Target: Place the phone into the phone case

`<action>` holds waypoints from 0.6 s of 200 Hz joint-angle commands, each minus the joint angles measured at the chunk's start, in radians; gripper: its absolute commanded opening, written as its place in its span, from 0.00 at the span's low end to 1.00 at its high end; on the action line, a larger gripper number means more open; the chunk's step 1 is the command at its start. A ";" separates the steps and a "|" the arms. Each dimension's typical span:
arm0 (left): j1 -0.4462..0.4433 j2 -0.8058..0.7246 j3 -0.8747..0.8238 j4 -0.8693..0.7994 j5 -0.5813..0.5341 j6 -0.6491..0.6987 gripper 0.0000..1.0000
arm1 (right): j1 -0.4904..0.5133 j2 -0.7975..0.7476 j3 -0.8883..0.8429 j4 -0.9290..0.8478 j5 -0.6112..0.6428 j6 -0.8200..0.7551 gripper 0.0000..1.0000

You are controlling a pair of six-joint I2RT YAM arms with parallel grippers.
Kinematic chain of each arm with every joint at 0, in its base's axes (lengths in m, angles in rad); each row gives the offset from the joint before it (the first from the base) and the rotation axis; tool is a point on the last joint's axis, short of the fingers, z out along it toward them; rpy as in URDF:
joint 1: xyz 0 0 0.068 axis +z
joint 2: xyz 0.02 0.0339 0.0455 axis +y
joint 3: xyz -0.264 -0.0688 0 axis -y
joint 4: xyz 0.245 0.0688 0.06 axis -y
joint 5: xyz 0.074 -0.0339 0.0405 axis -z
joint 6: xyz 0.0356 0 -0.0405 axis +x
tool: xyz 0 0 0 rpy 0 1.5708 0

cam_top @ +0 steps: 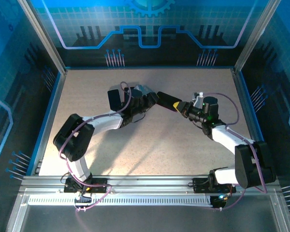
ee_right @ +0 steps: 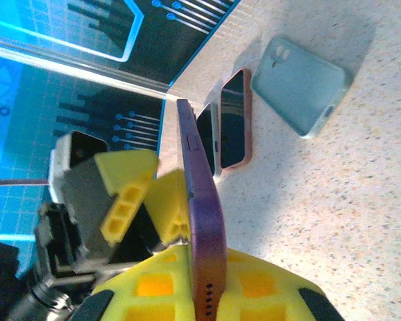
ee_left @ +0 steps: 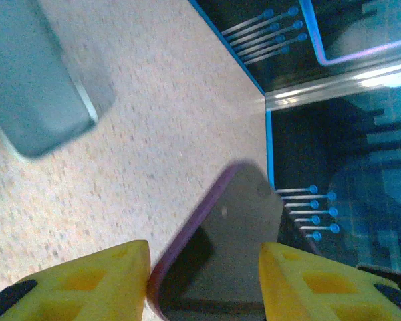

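The speckled surface [cam_top: 183, 145] carries a grey-blue phone case [ee_right: 301, 83] lying flat, with a pink-rimmed phone [ee_right: 232, 120] just beside it. The purple-edged phone [ee_right: 204, 200] is off the surface, held in the air between the two arms and apart from the phone case. The right fingers [ee_right: 204, 281] are clamped on one end of it. The left fingers [ee_left: 204, 281] stand apart, both on one side of the phone

Bright, even overhead light washes the speckled beige tabletop [cam_top: 183, 140], leaving soft shadows beneath the jaws. In the left wrist view, the pale teal rectangular phone case [ee_left: 33, 73] beyond the jaws is blurred, the purple-rimmed dark smartphone [ee_left: 234, 234] in front of them soft-edged.
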 commanded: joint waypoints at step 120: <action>0.145 0.660 0.941 -0.784 0.045 0.321 0.00 | -0.201 0.103 0.115 -0.042 -0.142 -0.069 0.00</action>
